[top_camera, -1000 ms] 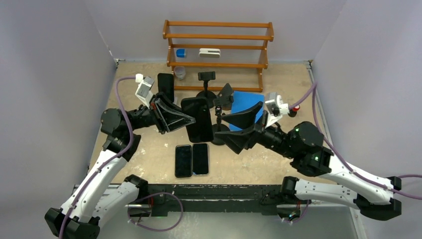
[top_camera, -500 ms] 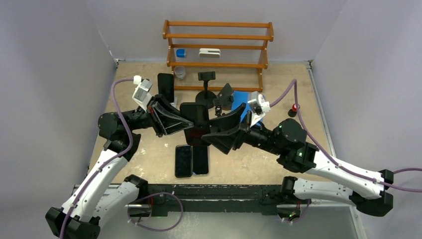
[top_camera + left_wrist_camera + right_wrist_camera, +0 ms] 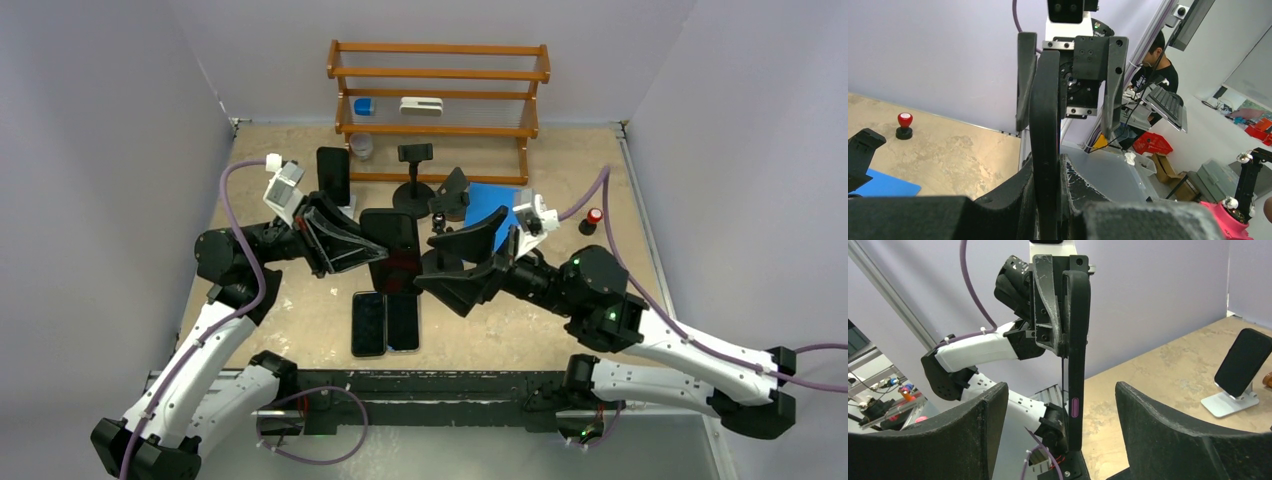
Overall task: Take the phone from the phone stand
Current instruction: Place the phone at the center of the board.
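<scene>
From above only: left claw (image 3: 380,243) pinching a black phone (image 3: 393,225) over the sandy tabletop (image 3: 300,310), clear of the two black stands (image 3: 415,170) behind; right claw (image 3: 425,265) spread wide around its right end.

From the right wrist alone: phone edge-on, thin, matte rim, one purple side button (image 3: 1075,407), gaps on both sides to the broad curved fingers (image 3: 973,435).

From the left wrist: opposite edge squeezed between both pads.

Four phones counted: one held, two glossy slabs (image 3: 368,323) lying side by side, one propped phone (image 3: 333,175) back left. One wooden rack (image 3: 437,90), three shelves.
</scene>
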{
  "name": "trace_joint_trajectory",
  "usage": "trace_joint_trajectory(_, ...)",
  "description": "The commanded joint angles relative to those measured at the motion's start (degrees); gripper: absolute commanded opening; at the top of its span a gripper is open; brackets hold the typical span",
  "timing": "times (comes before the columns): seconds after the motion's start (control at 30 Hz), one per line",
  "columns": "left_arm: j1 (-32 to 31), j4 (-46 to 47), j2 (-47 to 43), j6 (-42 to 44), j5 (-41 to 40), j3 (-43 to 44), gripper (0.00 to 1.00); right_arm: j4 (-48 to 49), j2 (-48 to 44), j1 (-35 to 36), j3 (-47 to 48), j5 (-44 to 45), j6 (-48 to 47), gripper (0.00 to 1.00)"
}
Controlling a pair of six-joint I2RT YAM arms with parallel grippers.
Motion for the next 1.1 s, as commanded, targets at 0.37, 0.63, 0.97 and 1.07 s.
trace_joint_trajectory(0.37,-0.22,5.47,-1.31,-1.97,-0.93,-0.36,0.0,7.86,5.86,0.29,1.26,-5.13,1.54,0.45)
trace_joint_trajectory(0.63,-0.22,3.16,-2.39,1.04,-2.04,-2.22,0.14,8.9,4.27,0.29,-0.63,-3.75,2.0,0.0)
trace_joint_trajectory(0.97,-0.2,-28.57,-10.72,18.22,-23.19,-1.52,0.8,-4.22,-1.5,0.22,-5.12,-0.15,0.07,0.0)
trace_joint_trajectory(1.07,-0.23,-36.7,-13.46,22.23,-34.18,-2.44,0.81,-8.31,-3.98,0.25,-7.66,-0.27,0.32,0.0)
